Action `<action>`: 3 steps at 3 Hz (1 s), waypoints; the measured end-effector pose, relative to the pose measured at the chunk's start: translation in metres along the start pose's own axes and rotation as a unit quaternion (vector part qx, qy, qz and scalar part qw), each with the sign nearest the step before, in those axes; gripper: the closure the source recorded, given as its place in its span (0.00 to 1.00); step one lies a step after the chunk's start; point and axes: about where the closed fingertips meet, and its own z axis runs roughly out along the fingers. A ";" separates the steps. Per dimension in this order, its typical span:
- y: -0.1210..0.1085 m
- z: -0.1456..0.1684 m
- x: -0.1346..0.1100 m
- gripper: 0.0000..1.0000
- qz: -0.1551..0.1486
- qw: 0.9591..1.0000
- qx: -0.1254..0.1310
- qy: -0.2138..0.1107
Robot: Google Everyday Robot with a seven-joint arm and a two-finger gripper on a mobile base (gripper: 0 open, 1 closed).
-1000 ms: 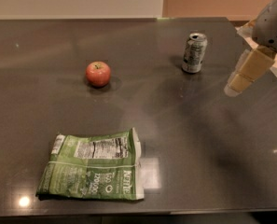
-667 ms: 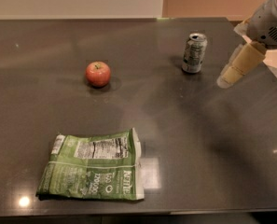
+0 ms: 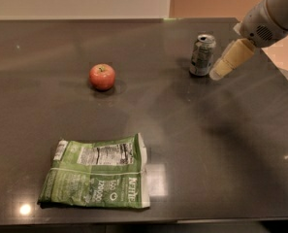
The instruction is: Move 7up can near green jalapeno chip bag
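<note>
The 7up can [image 3: 202,55] stands upright on the dark table [image 3: 192,144], towards the back right. The green jalapeno chip bag [image 3: 97,171] lies flat near the front left edge, label side up, far from the can. My gripper [image 3: 218,72] comes in from the upper right on a grey arm and is to the right of the can, high above the table. It holds nothing that I can see.
A red apple [image 3: 102,76] sits on the table left of the can and behind the bag. The table's right edge runs close behind my arm, and a pale wall stands at the back.
My gripper has moved left and down, from well right of the can to nearer it, still high above the table. The can, apple and bag have not moved.
</note>
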 end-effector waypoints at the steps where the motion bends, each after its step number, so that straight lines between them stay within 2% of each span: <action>1: -0.017 0.019 -0.006 0.00 0.017 1.000 0.004 -0.003; 3: -0.047 0.048 -0.007 0.00 0.055 0.998 0.006 0.004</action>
